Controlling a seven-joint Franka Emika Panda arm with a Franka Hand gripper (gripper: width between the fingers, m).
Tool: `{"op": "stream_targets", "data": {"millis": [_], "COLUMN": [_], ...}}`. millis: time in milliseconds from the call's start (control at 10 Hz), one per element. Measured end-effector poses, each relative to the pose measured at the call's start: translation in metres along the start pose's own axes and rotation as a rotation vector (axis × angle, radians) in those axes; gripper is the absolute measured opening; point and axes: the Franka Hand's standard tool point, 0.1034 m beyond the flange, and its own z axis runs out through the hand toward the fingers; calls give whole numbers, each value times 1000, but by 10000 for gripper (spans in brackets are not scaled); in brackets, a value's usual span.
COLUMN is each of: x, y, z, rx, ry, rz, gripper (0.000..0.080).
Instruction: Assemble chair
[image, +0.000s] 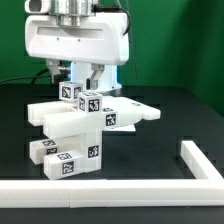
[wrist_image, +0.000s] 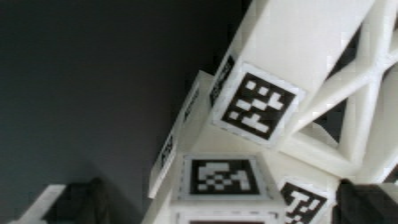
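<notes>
The black table (image: 175, 125) carries everything, its dark top running back to a green wall. Along its near edge and up toward the exterior view's right corner lies the long white L-shaped border rail (image: 150, 190), flat on the surface.

Above the far middle of the table hangs the white Franka arm, its broad white wrist housing (image: 75, 40) filling the upper part of the exterior view. Below it the two-finger gripper (image: 78, 76) reaches down onto the top of the assembly; its fingers (image: 93, 75) stand apart with a light gap between them, so the jaws look wide open, and I cannot tell that they grip anything.

The chair (image: 85, 125), a cluster of white blocky plastic parts bearing black-and-white square tags, stands left of the table's middle, close to the rail. A flat panel juts toward the exterior view's right, and stubby cube-ended pieces lie at its base on the near side.

In the wrist view the chair (wrist_image: 294, 110) fills the right half of the frame at close range, tilted, with several tags showing. A dark fingertip (wrist_image: 80, 200) shows blurred at the edge.
</notes>
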Motion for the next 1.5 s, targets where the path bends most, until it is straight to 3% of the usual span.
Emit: {"op": "stream_targets", "data": {"millis": [200, 400, 700, 800, 900, 1000, 1100, 1200, 1500], "x": [2, 15, 14, 14, 14, 14, 14, 14, 14], "y": [1, 8, 7, 7, 7, 7, 7, 7, 7], "z": [0, 3, 5, 5, 5, 5, 5, 5, 6], "rx": [4, 30, 35, 35, 35, 35, 35, 35, 35], "ry": [-2, -4, -11, -11, -11, -11, -11, -11, -11], "rz": [9, 69, 81, 82, 82, 81, 82, 81, 101], "gripper": [648, 649, 649, 559, 559, 359, 359, 285, 285]}}
